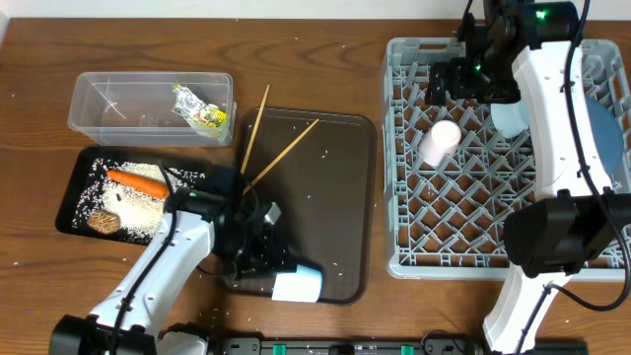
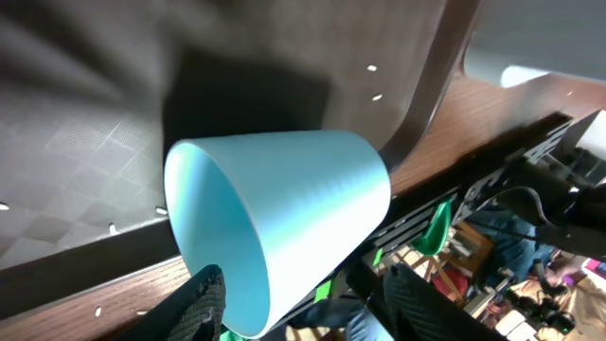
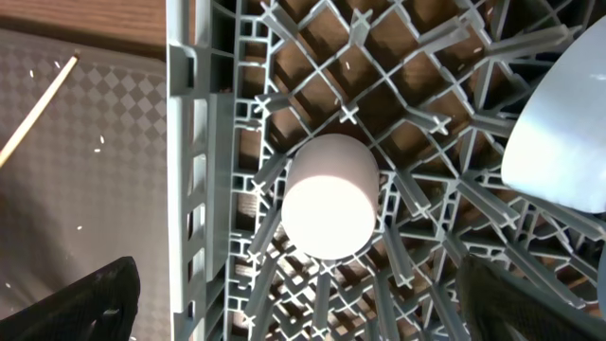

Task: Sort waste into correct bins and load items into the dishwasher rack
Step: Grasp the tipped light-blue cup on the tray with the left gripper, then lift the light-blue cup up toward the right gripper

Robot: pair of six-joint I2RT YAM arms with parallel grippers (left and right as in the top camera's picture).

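Note:
A small light blue cup lies on its side at the front edge of the brown serving tray. My left gripper straddles the cup's rim end, half open and closing. Its left finger is at the rim; the right finger stands apart from the wall. My right gripper hangs wide open over the grey dishwasher rack, above the pink cup lying on the pegs. The light blue bowl and dark blue plate are in the rack.
The black tray holds a carrot, rice and a brown lump. A wrapper lies in the clear tub. Chopsticks cross the serving tray's back left corner. Rice grains dot the tray.

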